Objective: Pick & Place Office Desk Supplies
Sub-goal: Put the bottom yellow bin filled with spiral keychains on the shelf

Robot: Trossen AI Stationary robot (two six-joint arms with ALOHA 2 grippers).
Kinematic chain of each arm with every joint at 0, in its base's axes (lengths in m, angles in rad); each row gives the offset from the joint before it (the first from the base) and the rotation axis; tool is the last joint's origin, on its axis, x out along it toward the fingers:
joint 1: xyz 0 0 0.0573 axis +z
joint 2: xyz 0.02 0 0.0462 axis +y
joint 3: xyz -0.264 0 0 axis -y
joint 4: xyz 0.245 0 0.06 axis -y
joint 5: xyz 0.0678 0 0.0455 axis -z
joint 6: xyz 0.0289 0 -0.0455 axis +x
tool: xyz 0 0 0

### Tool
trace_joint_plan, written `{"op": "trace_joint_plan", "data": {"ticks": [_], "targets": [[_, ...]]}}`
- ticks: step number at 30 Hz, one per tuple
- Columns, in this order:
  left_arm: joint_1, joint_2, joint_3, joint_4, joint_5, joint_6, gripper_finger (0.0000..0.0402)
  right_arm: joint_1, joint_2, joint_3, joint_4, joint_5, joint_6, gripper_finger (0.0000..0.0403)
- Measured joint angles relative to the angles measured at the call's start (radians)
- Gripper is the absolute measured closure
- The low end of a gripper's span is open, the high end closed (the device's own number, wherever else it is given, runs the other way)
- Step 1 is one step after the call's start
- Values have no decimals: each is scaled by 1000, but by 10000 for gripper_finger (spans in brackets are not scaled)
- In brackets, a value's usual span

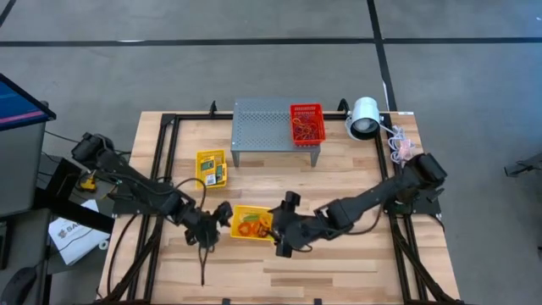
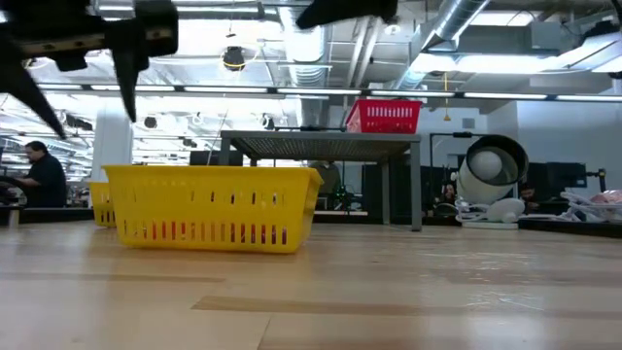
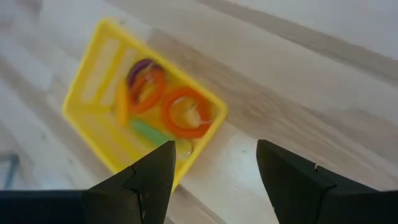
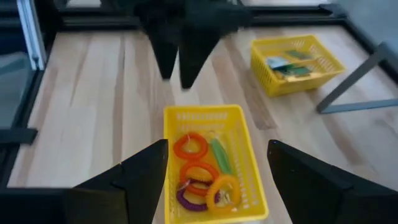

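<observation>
Yellow plastic marks the middle of the high view: a small yellow basket (image 1: 251,224) sits on the wooden bench (image 1: 356,263) near its front edge, holding coloured rubber-band loops (image 1: 251,227). The left tool (image 1: 222,213) hangs just beside the basket's left end, and the right tool (image 1: 285,227) just beside its right end, so the basket lies between them. A second yellow basket (image 1: 212,167) with crayon boxes (image 1: 213,172) stands farther back on the left, near a grey perforated stand (image 1: 271,124). A red basket (image 1: 307,122) with more loops sits on the stand's right end, and a white lamp (image 1: 365,118) lies to the right of it.

From bench height, the near yellow basket (image 2: 214,206) rests flat on the wood, with the other yellow one (image 2: 101,202) partly hidden behind it. Dark arm parts hang above at the top left. The red basket (image 2: 385,116) stands on top of the stand (image 2: 326,148), and the lamp (image 2: 493,175) is to the right. A person (image 2: 39,175) shows in the room behind.

The left wrist view shows that tool's fingers (image 3: 152,180) spread apart and holding nothing, above bare wood next to a corner of the basket (image 3: 93,118); orange, green and purple loops (image 3: 185,113) lie inside.

The right wrist view shows its fingers (image 4: 140,174) spread wide and empty over the near end of the basket (image 4: 245,162), with orange, green, yellow and purple loops (image 4: 200,173) in it. Beyond hang the left tool (image 4: 177,53) and the crayon-box basket (image 4: 297,62).
</observation>
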Motion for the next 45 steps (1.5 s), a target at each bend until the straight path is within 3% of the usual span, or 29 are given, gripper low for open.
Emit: {"op": "trace_joint_plan", "data": {"ticks": [9, 26, 39, 45], "targets": [[14, 103, 0, 15, -103, 222, 183, 46, -3, 0, 8, 92, 96, 132], [46, 156, 0, 43, -58, 362, 185, 73, -3, 0, 9, 93, 121, 132], [46, 156, 0, 86, -4, 394, 275, 73, -3, 0, 2, 93, 118, 132], [55, 175, 0, 96, -4, 396, 290, 73, -3, 0, 3, 93, 121, 132]]}}
